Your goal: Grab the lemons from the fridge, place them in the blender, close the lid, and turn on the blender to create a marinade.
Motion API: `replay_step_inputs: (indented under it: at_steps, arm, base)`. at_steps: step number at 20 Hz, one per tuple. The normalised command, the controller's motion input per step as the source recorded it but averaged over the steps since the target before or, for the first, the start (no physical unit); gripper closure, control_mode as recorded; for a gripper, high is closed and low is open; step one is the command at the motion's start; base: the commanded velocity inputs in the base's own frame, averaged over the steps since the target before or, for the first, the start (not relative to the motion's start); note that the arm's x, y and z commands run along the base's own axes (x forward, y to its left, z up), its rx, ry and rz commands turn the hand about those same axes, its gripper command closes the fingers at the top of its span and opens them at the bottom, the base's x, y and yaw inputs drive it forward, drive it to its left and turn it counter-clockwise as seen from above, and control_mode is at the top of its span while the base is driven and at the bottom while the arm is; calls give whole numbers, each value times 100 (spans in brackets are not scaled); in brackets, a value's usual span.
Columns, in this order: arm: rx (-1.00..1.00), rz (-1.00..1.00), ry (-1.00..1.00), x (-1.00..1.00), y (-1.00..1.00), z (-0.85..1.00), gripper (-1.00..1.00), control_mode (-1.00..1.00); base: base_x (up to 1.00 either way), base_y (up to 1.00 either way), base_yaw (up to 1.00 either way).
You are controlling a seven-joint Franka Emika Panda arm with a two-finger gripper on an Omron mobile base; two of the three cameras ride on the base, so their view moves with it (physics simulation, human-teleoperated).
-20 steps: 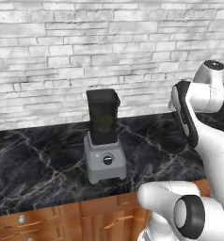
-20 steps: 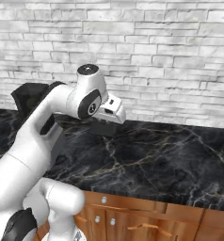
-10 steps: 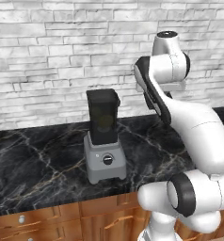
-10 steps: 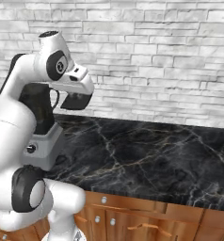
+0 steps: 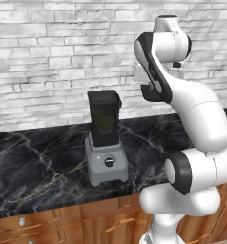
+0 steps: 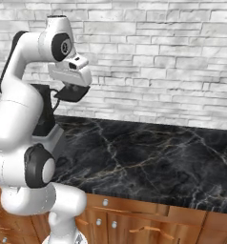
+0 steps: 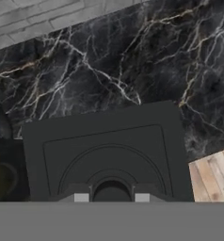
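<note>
The blender (image 5: 106, 159) stands on the black marble counter (image 5: 34, 167), a grey base with a black knob under its dark open jar (image 5: 104, 119). Through the jar wall a yellow-green lemon (image 5: 105, 125) shows dimly. My gripper (image 5: 145, 83) hangs up and to the right of the jar, shut on the flat black square lid (image 5: 149, 94). The right base view has the gripper (image 6: 75, 87) and lid (image 6: 67, 94) up and to the right of the blender (image 6: 49, 138) jar. In the hand view the lid (image 7: 109, 150) sits between my fingertips (image 7: 81, 197), with the jar mouth (image 7: 1, 174) at the left edge. The fridge is out of view.
A white brick wall (image 5: 48, 57) backs the counter. Brown wooden drawers (image 6: 149, 224) run below its front edge. Bare marble (image 6: 158, 157) stretches to the right of the blender.
The arm has swung left from the picture's right side to a spot high beside the blender jar, carrying the lid with it. The blender has not moved.
</note>
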Motion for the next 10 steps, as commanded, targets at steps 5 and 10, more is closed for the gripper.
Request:
replay_step_inputs:
  at_steps: [5, 10]
  arm:
    - [4, -2, -7, 7, 65, 24, 100, -100]
    - [0, 0, -6, 2, 100, 16, 100, -100]
  base:
    - [0, 0, 0]
    - [0, 0, 0]
